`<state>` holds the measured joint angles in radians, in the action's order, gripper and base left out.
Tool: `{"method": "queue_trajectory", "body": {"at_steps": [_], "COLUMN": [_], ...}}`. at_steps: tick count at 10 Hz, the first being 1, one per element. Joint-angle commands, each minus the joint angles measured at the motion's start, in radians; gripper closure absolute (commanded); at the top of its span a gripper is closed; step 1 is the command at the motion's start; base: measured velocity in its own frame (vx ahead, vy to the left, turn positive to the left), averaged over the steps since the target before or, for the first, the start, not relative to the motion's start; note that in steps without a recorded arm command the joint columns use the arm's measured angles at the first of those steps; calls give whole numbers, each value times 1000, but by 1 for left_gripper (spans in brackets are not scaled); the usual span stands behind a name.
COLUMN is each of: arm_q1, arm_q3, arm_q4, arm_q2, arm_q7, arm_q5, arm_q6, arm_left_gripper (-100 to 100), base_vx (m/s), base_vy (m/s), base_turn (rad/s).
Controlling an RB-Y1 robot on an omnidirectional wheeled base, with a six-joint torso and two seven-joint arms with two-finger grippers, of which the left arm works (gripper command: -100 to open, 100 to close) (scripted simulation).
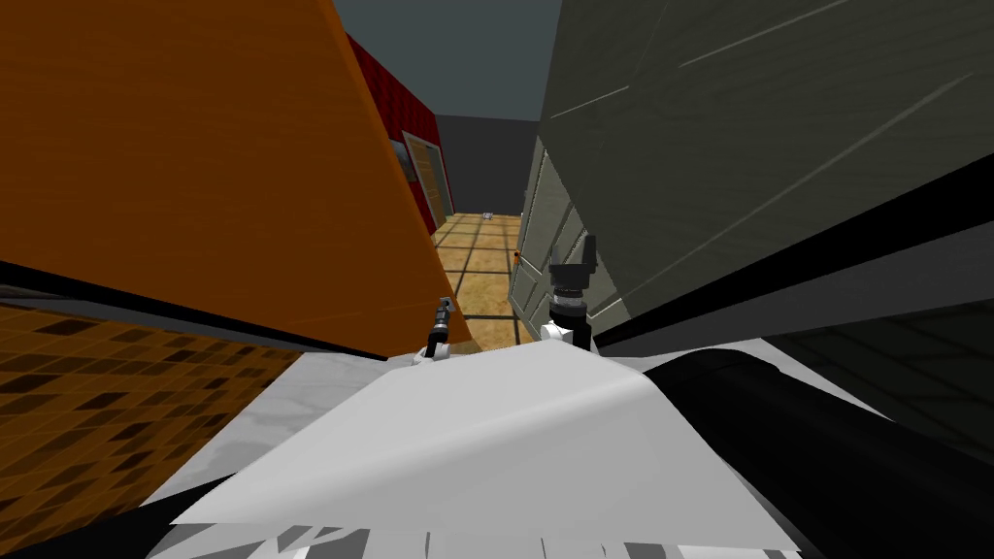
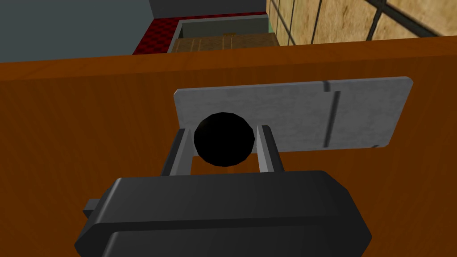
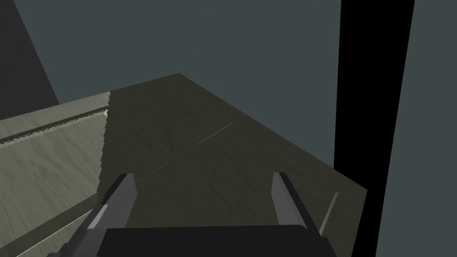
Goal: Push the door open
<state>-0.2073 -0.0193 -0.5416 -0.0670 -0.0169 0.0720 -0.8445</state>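
The robot stands in a narrow passage with the orange-brown door [image 1: 223, 165] slanting along its left side. A grey metal plate [image 2: 312, 111] is fixed flat on the door's face, and a round black knob [image 2: 224, 147] sticks out from one end of that plate.

The left claw [image 2: 223, 131] is at this knob. Its two grey fingers [image 2: 266, 149] sit one on each side of the ball and press against it, closed to a gap much narrower than their open spread, so the claw has the knob in its grip. In the head view the left claw [image 1: 445, 312] shows small against the door's far edge, low down.

The right claw [image 3: 201, 176] is across the passage from the door, raised beside a grey-green panelled wall [image 1: 738, 146]. Its fingers [image 3: 285, 201] stand wide apart with nothing between them, pointing along the grey-green boards.

Beyond the door's far edge a tan tiled floor [image 1: 480, 262] runs away down the passage, and a red wall [image 1: 388, 107] continues on the door's side.
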Motion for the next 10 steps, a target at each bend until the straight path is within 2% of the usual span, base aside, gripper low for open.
{"method": "queue_trajectory", "body": {"at_steps": [1,3,4,7,8,10], "arm_q1": [2,2,1,-1,-3,-3], "arm_q3": [0,0,12,25,41,41], "arm_q4": [0,0,3,4,5,5], "arm_q2": [0,0,-6,-12,-17,-17], "arm_q7": [0,0,12,24,38,38], "arm_q5": [0,0,7,13,22,22], "arm_q6": [-1,-1,0,0,-2,-2], "arm_left_gripper": [100,100,100,100,100,100], "base_vx": [-11,-4,87,152,165,115], "base_vy": [1,0,-17,-6,-15,0], "base_turn": [0,1,43,34,67,33]}}
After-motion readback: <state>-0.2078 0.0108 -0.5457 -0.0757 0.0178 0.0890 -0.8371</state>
